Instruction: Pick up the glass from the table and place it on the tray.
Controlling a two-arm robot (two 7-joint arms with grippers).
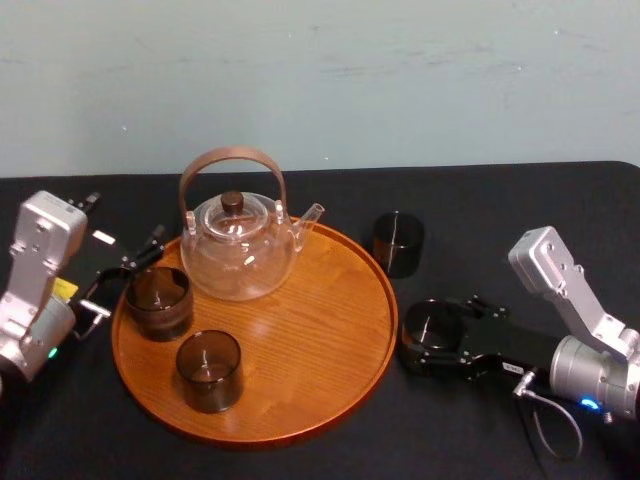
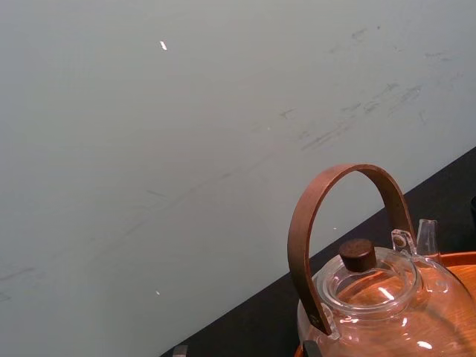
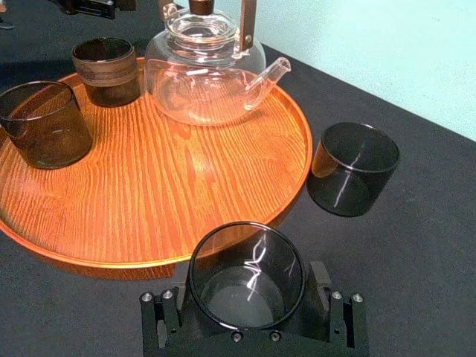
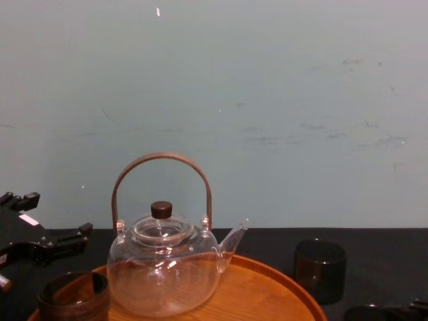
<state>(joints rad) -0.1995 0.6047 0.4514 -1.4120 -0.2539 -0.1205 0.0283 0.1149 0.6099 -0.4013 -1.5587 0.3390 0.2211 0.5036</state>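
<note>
A dark smoked glass [image 1: 430,325] [image 3: 245,271] stands upright on the black table [image 1: 520,215], just right of the round wooden tray [image 1: 300,345] [image 3: 178,186]. My right gripper [image 1: 415,338] [image 3: 249,286] is open, with one finger on each side of this glass. A second dark glass [image 1: 398,243] [image 3: 353,167] [image 4: 321,269] stands alone on the table behind it, near the tray's far right rim. My left gripper [image 1: 125,280] hangs open at the tray's left edge, holding nothing.
On the tray stand a clear glass teapot [image 1: 238,245] [image 4: 164,271] [image 2: 379,305] with a brown arched handle, and two dark glasses [image 1: 158,300] [image 1: 208,370] at its left front. A pale wall closes off the back of the table.
</note>
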